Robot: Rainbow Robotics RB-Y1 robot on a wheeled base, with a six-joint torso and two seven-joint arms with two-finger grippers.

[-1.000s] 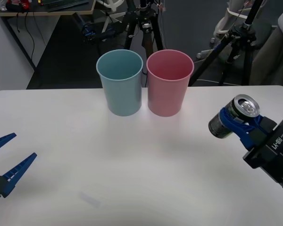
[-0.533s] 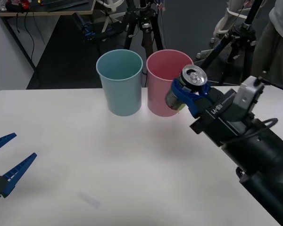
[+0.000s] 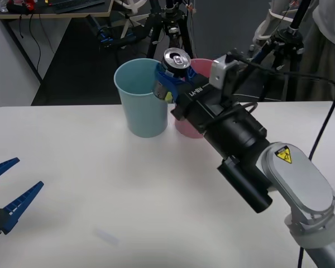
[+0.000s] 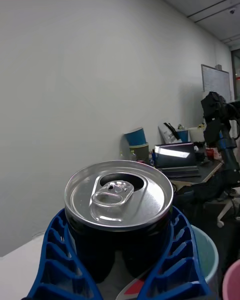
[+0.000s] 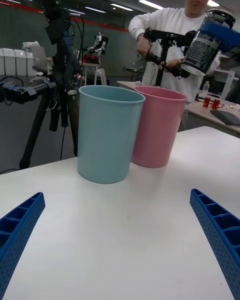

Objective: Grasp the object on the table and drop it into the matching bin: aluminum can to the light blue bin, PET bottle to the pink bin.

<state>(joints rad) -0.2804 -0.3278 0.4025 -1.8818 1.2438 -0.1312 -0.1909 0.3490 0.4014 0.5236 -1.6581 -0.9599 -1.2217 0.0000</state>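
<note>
Right pincer (image 3: 168, 78) pinching aluminum can (image 3: 173, 64), held above the gap betw. light blue bin (image 3: 142, 100) & pink bin (image 3: 198, 125) near the surface (image 3: 100, 184) far edge. Best centre fully over blue rim, then release. Left pincer (image 3: 8, 192) spread, idle at near-left corner.

Black/grey right arm, yellow warning sticker, blue ribbed fingers (image 3: 166, 80).
</note>
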